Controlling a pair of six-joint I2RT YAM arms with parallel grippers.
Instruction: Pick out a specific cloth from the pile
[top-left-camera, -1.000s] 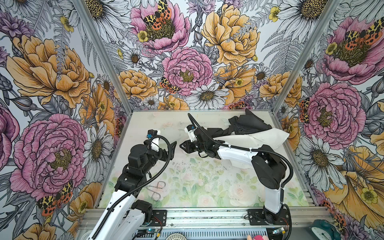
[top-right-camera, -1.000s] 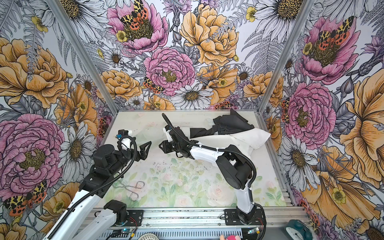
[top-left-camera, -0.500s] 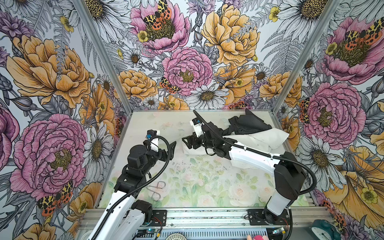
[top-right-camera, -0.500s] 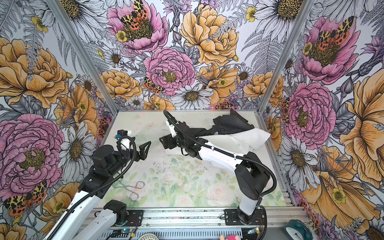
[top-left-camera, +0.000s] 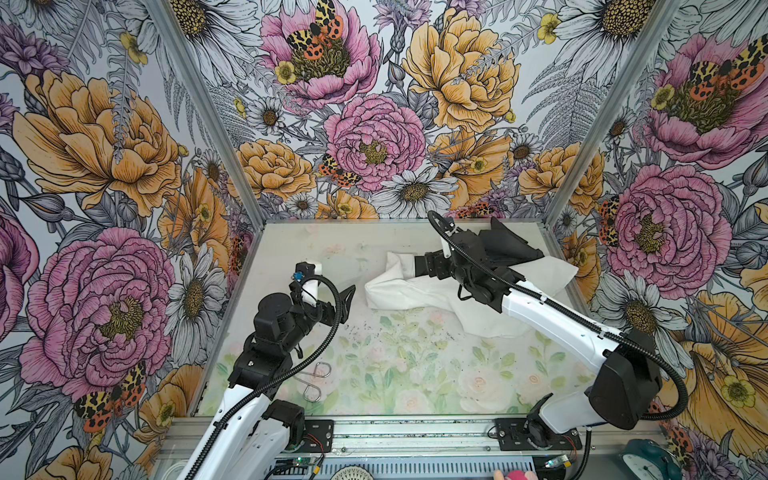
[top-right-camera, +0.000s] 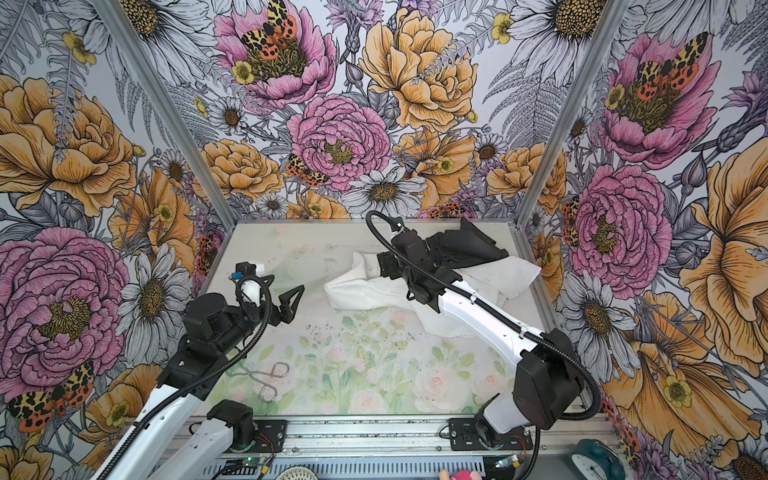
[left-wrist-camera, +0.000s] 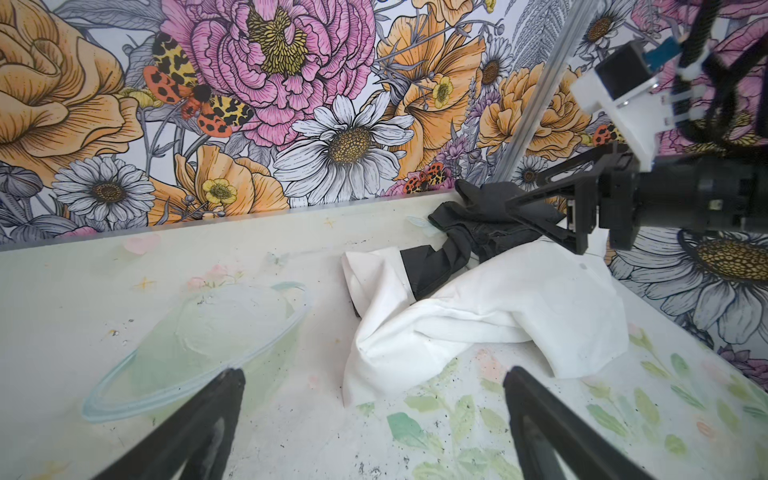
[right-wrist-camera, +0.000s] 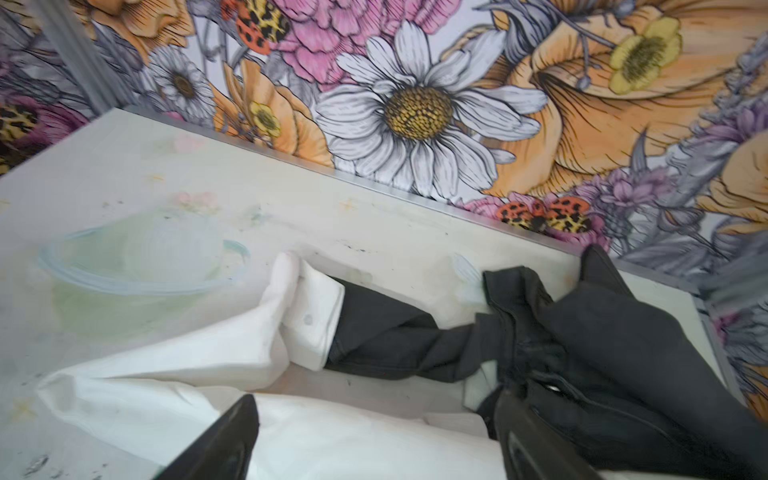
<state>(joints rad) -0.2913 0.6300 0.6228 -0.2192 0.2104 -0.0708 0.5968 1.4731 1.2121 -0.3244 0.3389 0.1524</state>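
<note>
In both top views the white cloth (top-left-camera: 399, 293) lies across the far right of the tabletop (top-left-camera: 374, 374). Its long axis runs from 9 o'clock to 3 o'clock. The pile (top-left-camera: 509, 245) of black garments sits at the tabletop's 1 o'clock corner, overlapping the cloth's far edge. The right arm (top-left-camera: 552, 311) reaches over the cloth's middle. The left fingers (top-right-camera: 293, 301) hover spread wide and empty. The cloth's near end lies at their 3 o'clock, with a strip of bare tabletop between.

In the left wrist view the left fingers (left-wrist-camera: 199, 419) stand far apart with nothing between them, and the cloth (left-wrist-camera: 478, 320) is straight ahead. A black jeans leg (left-wrist-camera: 432, 266) pokes out of a white fold. The right fingers (left-wrist-camera: 540, 216) hang above the white cloth, parted and holding nothing.

In the right wrist view the right fingers (right-wrist-camera: 226, 440) gape wide and empty, with white cloth (right-wrist-camera: 166, 370) directly below and between them. The jeans leg (right-wrist-camera: 386, 340) lies just ahead, its end tucked under a turned-over white flap. Dark fabric from the pile (right-wrist-camera: 623, 332) lies beside one finger.

The right arm looks nearer. A pinch would seem safest on plain white toward the 9 o'clock end. Otherwise the leg could be dragged along.
</note>
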